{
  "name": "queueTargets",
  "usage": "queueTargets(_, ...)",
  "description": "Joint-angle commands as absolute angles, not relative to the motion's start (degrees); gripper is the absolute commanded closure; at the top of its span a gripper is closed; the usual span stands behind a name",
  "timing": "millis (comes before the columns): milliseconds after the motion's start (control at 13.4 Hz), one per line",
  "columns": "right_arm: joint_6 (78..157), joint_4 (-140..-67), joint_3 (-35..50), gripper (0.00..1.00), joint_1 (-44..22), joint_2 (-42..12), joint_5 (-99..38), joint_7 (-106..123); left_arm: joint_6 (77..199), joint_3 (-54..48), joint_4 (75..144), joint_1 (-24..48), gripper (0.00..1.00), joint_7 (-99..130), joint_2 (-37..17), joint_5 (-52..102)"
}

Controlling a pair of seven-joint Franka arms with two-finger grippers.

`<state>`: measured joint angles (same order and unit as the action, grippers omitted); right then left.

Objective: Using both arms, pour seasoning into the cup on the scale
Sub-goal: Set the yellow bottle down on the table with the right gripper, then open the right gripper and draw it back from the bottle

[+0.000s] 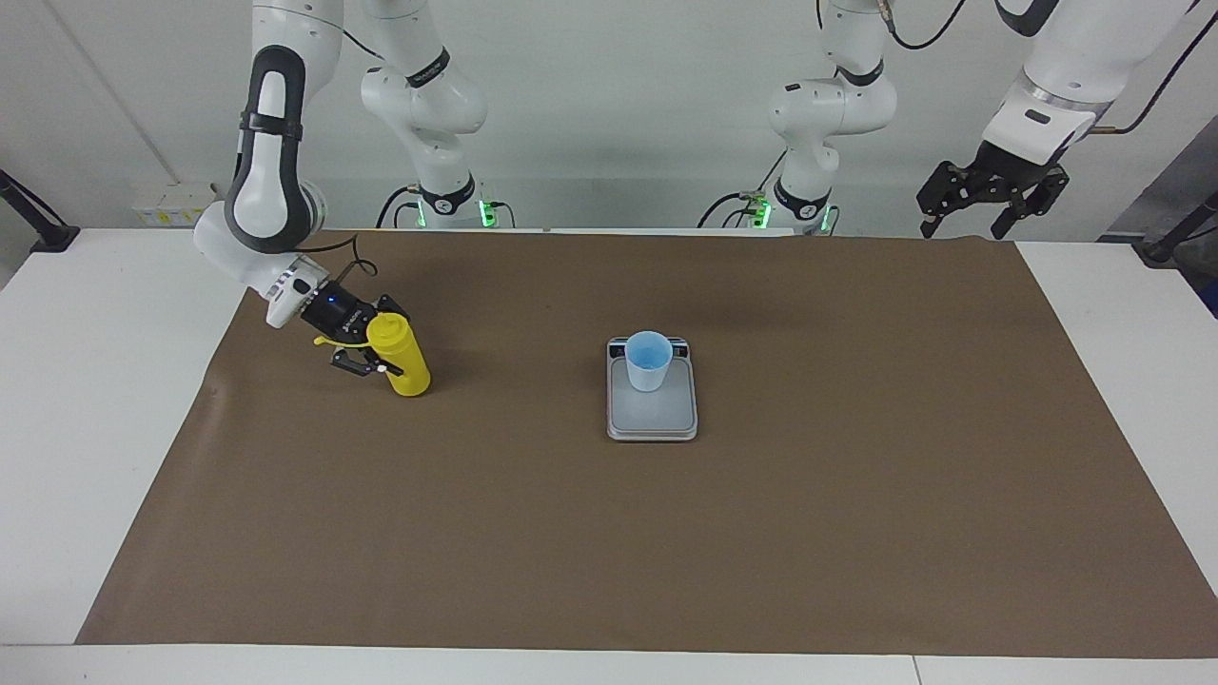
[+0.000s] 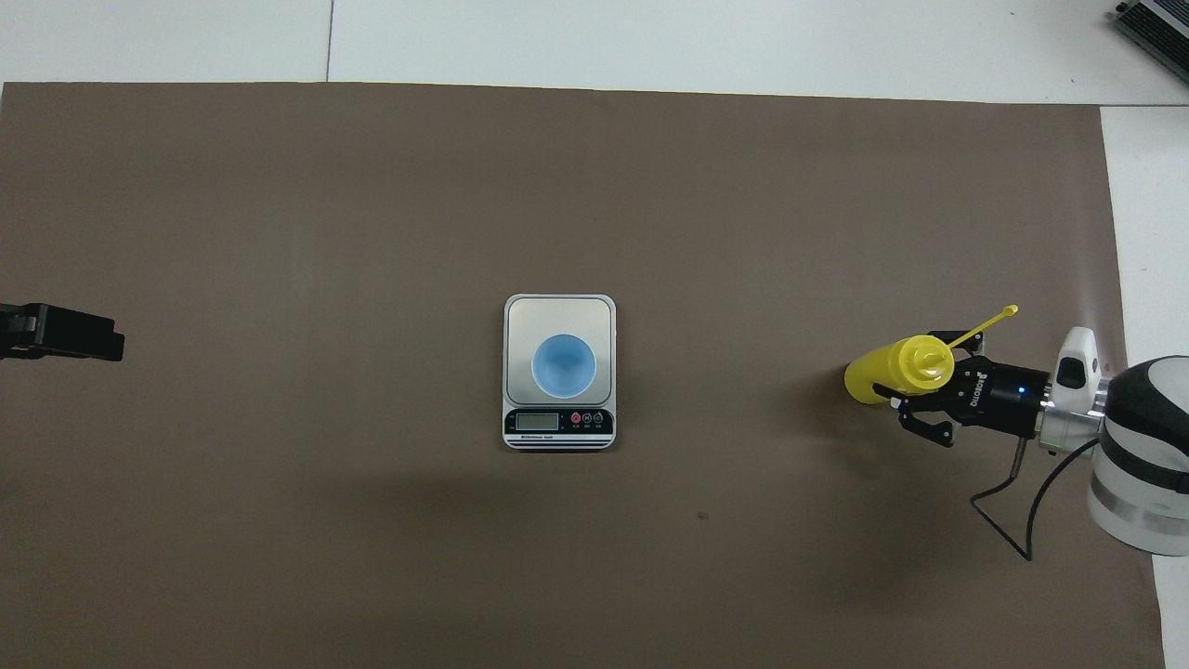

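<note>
The yellow seasoning bottle [image 1: 407,363] is held at a slant over the brown mat toward the right arm's end of the table; its tethered cap strand sticks out sideways. My right gripper [image 1: 388,341] is at the bottle's upper part with a finger on each side, closed on it; it also shows in the overhead view [image 2: 917,383] beside the bottle [image 2: 878,376]. The light blue cup [image 1: 649,362] stands upright on the grey scale [image 1: 653,419] at the mat's middle, on the part of the scale [image 2: 559,311] by the display. My left gripper [image 1: 963,226] waits raised and open over the left arm's end of the table.
The brown mat [image 1: 856,495] covers most of the white table. The left gripper's tip [image 2: 88,334] shows at the edge of the overhead view. A black cable [image 2: 1008,520] hangs from the right wrist over the mat.
</note>
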<state>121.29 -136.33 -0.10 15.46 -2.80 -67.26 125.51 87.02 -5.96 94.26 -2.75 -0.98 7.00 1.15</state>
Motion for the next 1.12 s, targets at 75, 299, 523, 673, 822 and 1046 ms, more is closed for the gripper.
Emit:
queueTargets(75, 119.7, -136.7, 0.4, 0.00, 16.3, -2.0, -69.5, 125.2, 88.0, -6.3, 96.3, -3.5, 0.00, -1.8, 8.8, 1.4)
queueTargets(299, 118.1, -137.4, 0.3, 0.00, 17.5, -1.6, -68.7, 125.2, 88.0, -6.3, 96.3, -3.5, 0.00, -1.8, 8.8, 1.4)
queueTargets(523, 118.1, -138.7, 0.1, 0.00, 19.1, -1.2, -64.4, 125.0, 87.9, -6.3, 96.3, -3.5, 0.00, -1.8, 8.8, 1.4)
queueTargets(673, 118.6, -138.6, -0.1, 0.00, 20.3, -1.3, -60.2, 124.5, 88.0, -6.3, 96.3, -3.5, 0.00, -1.8, 8.8, 1.4)
queueTargets(822, 119.1, -138.3, -0.2, 0.00, 21.4, -1.4, -53.7, 123.0, 88.0, -6.3, 96.3, -3.5, 0.00, -1.8, 8.8, 1.4)
queueTargets(1046, 118.4, -135.7, -0.3, 0.00, 24.2, -1.1, -44.9, 118.3, 88.0, -6.3, 96.3, -3.5, 0.00, -1.8, 8.8, 1.4)
